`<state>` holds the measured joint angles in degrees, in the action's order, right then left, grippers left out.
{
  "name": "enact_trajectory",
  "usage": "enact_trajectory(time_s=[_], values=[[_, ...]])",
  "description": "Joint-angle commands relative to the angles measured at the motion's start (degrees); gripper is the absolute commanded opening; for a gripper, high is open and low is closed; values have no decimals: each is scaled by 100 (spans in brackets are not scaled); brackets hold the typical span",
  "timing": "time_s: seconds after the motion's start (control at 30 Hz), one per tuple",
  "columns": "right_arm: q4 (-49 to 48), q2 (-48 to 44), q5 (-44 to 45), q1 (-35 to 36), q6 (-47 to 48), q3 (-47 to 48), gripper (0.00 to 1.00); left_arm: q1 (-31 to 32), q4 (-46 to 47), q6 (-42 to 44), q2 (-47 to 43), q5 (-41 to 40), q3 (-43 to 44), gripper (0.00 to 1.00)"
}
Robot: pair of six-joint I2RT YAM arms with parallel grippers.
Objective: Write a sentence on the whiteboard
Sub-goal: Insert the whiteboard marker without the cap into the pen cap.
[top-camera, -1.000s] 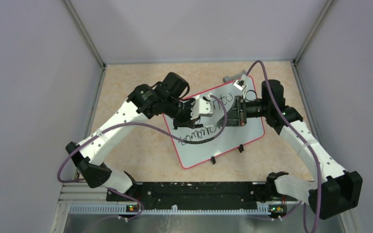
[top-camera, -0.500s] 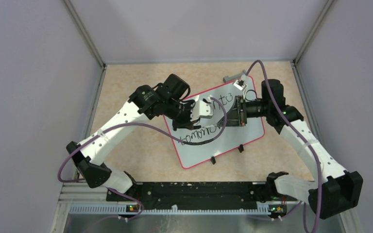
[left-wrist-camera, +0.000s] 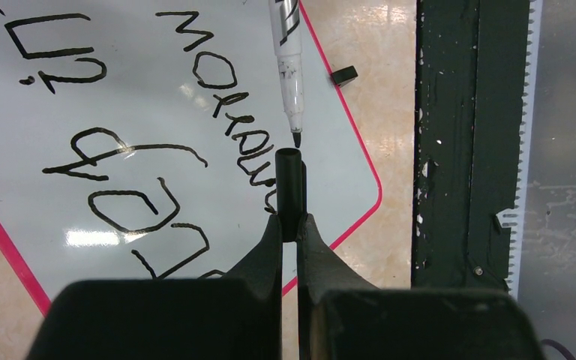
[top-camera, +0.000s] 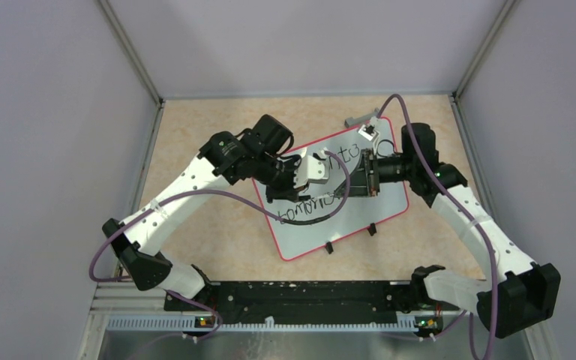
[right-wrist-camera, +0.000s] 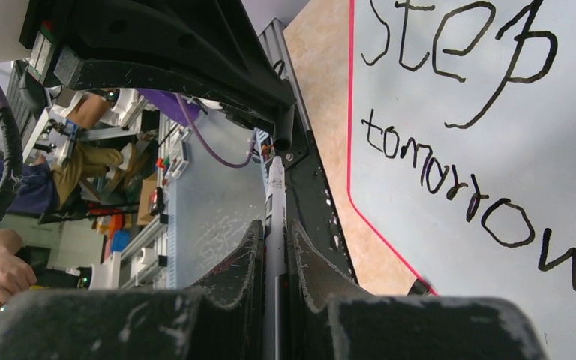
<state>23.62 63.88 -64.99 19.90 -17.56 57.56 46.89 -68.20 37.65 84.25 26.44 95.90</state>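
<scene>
The whiteboard lies tilted on the table, pink-rimmed, with the sentence in black marker; it reads "step" over "tomorrow". My left gripper hovers over the board's middle, shut on a black marker cap. My right gripper faces it, shut on a white marker. In the left wrist view the marker points its black tip at the cap's open end, a small gap apart. My left gripper shows shut there, and my right gripper shows shut in its own view.
Two black clips sit on the board's near edge. A grey bar lies at its far corner. A black rail runs along the near table edge. Grey walls enclose three sides.
My left gripper with the cap has shifted very slightly toward me. The right arm and the board have not visibly moved.
</scene>
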Motion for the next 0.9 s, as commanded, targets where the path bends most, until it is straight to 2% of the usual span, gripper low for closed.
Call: enact_trajectory(time_s=[0.0, 0.57, 0.87], values=[[-164, 33, 8, 92, 84, 335, 0, 37, -35, 22, -53, 192, 239, 0], [-234, 109, 80, 189, 81, 393, 0, 171, 5, -57, 156, 170, 452, 0], [-527, 169, 333, 260, 45, 224, 0, 171, 432, -620, 374, 568, 635, 0]])
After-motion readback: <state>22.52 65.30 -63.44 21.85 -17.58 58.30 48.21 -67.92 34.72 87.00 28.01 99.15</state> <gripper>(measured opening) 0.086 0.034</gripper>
